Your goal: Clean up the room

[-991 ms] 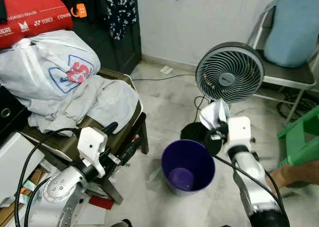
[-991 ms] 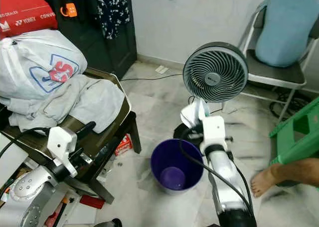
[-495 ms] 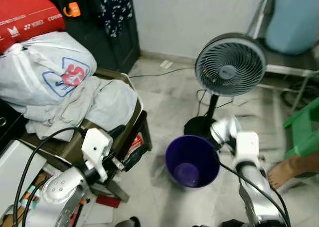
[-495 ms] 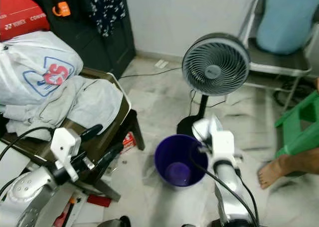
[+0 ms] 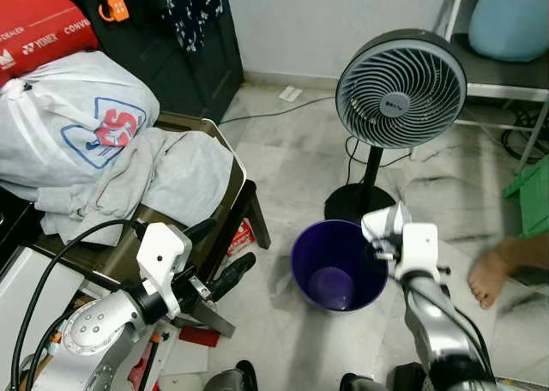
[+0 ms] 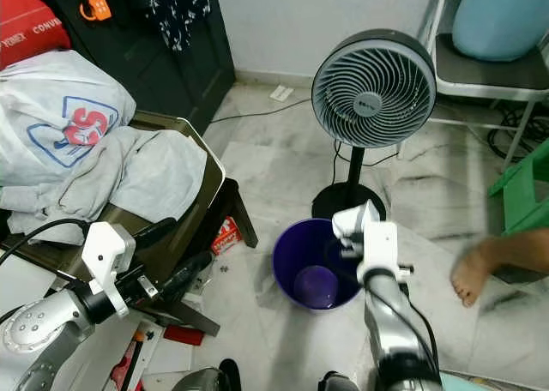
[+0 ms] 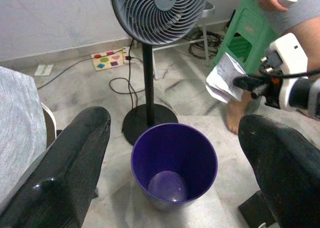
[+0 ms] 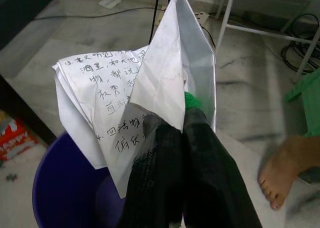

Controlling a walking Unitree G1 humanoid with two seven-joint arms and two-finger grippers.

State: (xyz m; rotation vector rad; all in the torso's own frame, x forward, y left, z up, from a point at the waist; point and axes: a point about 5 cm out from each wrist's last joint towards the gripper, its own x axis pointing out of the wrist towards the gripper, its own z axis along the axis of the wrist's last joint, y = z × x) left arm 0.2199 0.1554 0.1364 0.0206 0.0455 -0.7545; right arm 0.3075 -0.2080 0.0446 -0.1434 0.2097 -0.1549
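Note:
A purple bin [image 5: 338, 265] stands on the marble floor in front of me, with nothing visible inside. My right gripper [image 5: 382, 237] is shut on a crumpled sheet of white paper [image 8: 145, 88] with handwriting, held just above the bin's right rim. The same paper [image 7: 224, 79] hangs to the right of the bin in the left wrist view. My left gripper [image 5: 219, 258] is open, low at my left beside the chair, its black fingers [image 7: 65, 168] spread wide and pointing toward the bin [image 7: 173, 164].
A grey pedestal fan [image 5: 401, 88] stands right behind the bin. A chair [image 5: 219, 204] piled with clothes and a white bag [image 5: 73, 121] is at my left. A person's bare foot [image 5: 491, 273] rests on the floor at right, near a green stool [image 5: 533, 185].
The view has moved closer and tilted down. My right gripper with the paper has come lower and nearer the bin's rim. The person's foot has stayed in place on the floor.

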